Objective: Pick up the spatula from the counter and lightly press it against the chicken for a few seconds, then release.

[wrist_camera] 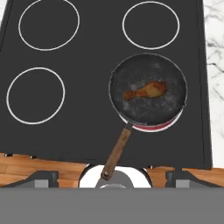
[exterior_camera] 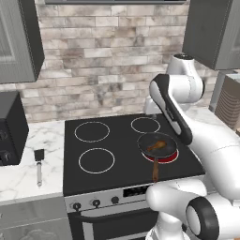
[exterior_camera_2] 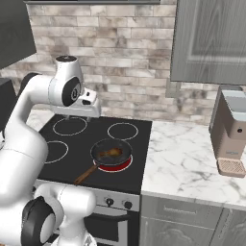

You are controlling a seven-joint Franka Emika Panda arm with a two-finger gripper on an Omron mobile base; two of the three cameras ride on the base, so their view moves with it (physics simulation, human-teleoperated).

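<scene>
Probably light and stiff, the spatula [exterior_camera: 39, 165], lower left on the desk [exterior_camera: 18, 182], wants a mid-handle grasp; the end effector [wrist_camera: 113, 178] sits spread apart.

1. The spatula [exterior_camera: 39, 168] is showing a black blade and a pale grey handle.
2. The chicken [wrist_camera: 146, 91] is showing golden-brown, darker at the bone end.
3. The pan [wrist_camera: 170, 74] is showing a dark, grey-speckled inside and a brown wooden handle.
4. The burner [wrist_camera: 151, 127] under it is glowing red.
5. The stove top [wrist_camera: 87, 118] is showing black with thin white rings.
6. The surface [exterior_camera_2: 187, 163] is showing white marble with grey veining.
7. The wall [exterior_camera: 108, 61] is showing beige and grey brickwork.
</scene>
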